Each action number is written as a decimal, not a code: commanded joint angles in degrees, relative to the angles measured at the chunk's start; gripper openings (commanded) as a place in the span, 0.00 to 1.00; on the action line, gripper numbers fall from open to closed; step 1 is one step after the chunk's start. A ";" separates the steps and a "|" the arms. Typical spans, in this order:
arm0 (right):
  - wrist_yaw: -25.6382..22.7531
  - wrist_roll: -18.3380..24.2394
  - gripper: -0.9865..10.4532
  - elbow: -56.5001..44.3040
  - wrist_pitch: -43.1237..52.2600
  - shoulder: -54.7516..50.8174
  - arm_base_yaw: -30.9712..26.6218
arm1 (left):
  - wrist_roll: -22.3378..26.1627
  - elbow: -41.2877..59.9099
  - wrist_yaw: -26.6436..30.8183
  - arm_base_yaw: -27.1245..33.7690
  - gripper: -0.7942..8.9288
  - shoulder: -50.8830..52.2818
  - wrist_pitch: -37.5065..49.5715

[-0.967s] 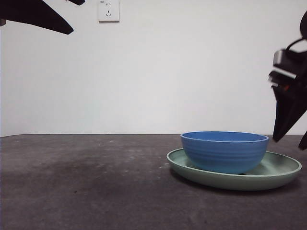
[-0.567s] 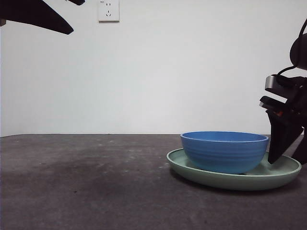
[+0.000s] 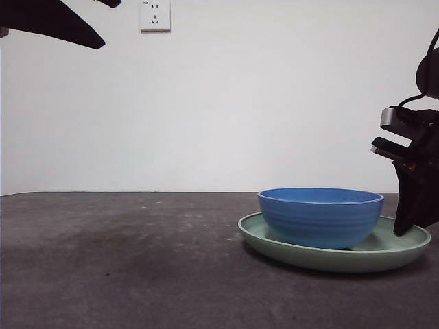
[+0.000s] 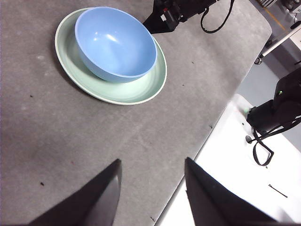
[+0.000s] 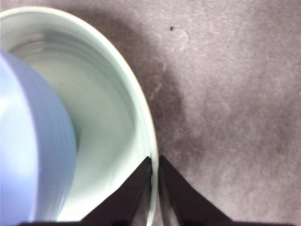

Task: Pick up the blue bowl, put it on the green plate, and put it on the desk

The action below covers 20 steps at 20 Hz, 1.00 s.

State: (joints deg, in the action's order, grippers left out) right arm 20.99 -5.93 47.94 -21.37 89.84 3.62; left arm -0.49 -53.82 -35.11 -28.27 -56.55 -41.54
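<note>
With the bowl sitting in the plate, we are clenching our right gripper on the plate's rim, likely readying a level lift.

Robot lab: bare white wall with socket, cabled arm mounts beside desk.

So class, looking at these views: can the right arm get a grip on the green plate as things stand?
Probably yes. The right gripper already sits at the green plate rim, one jaw either side, nearly closed. The blue bowl sits further in, leaving that rim free.
</note>
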 commanded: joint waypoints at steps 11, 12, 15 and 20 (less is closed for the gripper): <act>5.57 -4.92 0.10 0.37 2.05 -4.90 -1.11 | 1.07 -0.52 -0.46 -0.28 0.31 -0.37 0.44; 6.19 -5.53 0.10 0.37 2.21 -5.51 -1.11 | 1.09 -0.52 -0.46 -0.28 0.31 -0.37 0.44; 6.80 -7.21 0.10 0.37 2.86 -7.23 -1.05 | 1.09 -0.52 -0.46 -0.28 0.31 -0.37 0.44; 9.55 -10.82 0.10 0.39 5.25 -8.13 -0.28 | 1.11 -0.52 -0.46 -0.28 0.31 -0.37 0.46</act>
State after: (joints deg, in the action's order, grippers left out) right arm 29.65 -13.89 47.83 -17.23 81.47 2.90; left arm -0.49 -53.82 -35.11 -28.27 -56.55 -41.56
